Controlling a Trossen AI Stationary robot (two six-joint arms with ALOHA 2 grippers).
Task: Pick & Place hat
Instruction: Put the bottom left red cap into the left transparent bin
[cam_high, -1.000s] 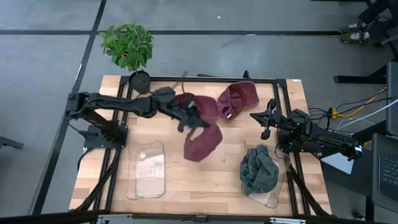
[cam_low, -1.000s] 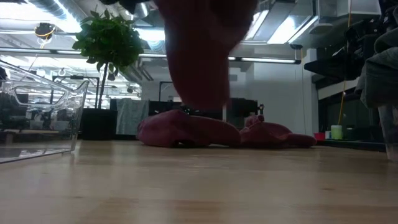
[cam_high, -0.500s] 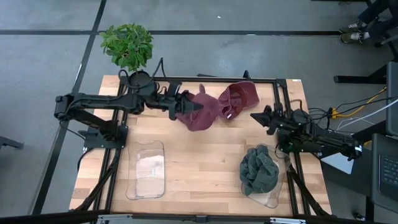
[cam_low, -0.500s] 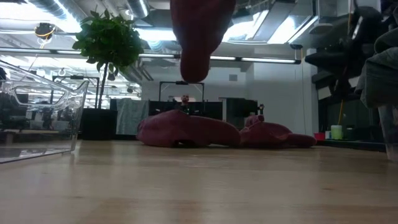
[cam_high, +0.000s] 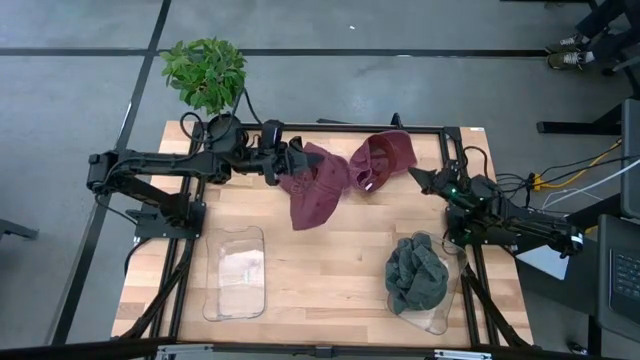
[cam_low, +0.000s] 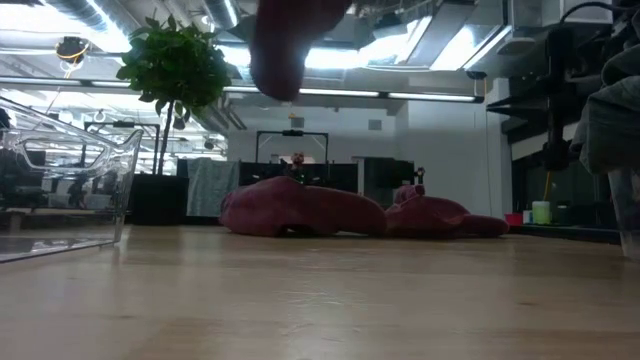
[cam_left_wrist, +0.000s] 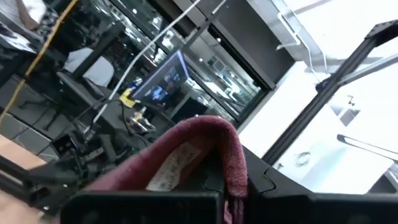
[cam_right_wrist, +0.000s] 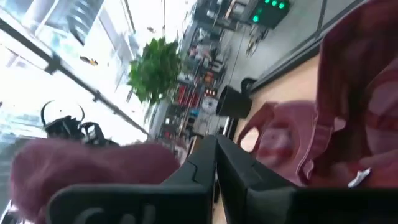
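My left gripper (cam_high: 292, 162) reaches over the far middle of the table and is shut on a maroon hat (cam_high: 314, 197). The hat hangs from it, and the low view shows its lower end (cam_low: 283, 55) well above the wood. Two more maroon hats lie on the table behind it (cam_low: 300, 210) (cam_low: 440, 215). One of them (cam_high: 383, 157) lies with its inside up. My right gripper (cam_high: 418, 177) waits shut at the table's right edge, holding nothing. My left gripper pinches the hat's rim (cam_left_wrist: 231, 163), near the sewn-in label (cam_left_wrist: 171, 171), between its two fingers. The fingers come from the table's left, about level and tipped a little upward. The hat hangs slack below and beyond them, lifted clear of the table.
A clear bin (cam_high: 234, 272) stands at the near left with nothing in it. Another clear bin (cam_high: 432, 322) at the near right holds a green hat (cam_high: 418, 272). A potted plant (cam_high: 205, 72) stands past the far left corner. Black frame rails (cam_high: 350, 127) run along the table's edges.
My left gripper has risen and drawn back toward the table's far left, tipping upward. The maroon hat has gone with it, lifted higher above the wood and swinging below the fingers. My right gripper has rolled about its own axis in place.
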